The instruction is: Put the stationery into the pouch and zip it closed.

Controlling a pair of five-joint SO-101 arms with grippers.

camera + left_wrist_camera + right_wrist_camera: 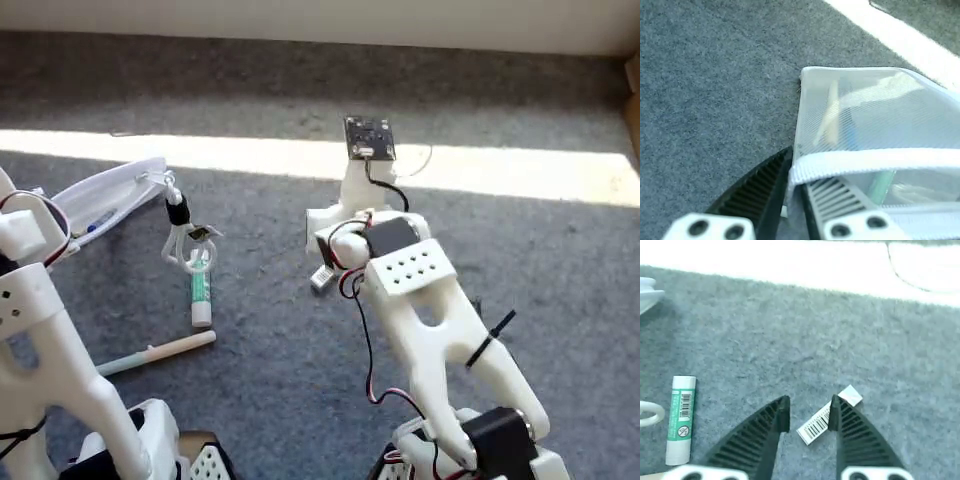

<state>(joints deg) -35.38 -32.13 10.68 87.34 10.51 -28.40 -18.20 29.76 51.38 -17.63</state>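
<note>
I've got the left gripper [792, 172] clamped on the white rim of the pouch [865, 110], at ten o'clock on the worktop [520, 230]. That keeps its mouth lifted for loading. The right gripper [810, 412] is spread apart astride the eraser [822, 424] near centre, placed for a pinch, I judge. Glue stick [201, 290] and pen [160, 352] lie loose around nine o'clock of the eraser.
</note>
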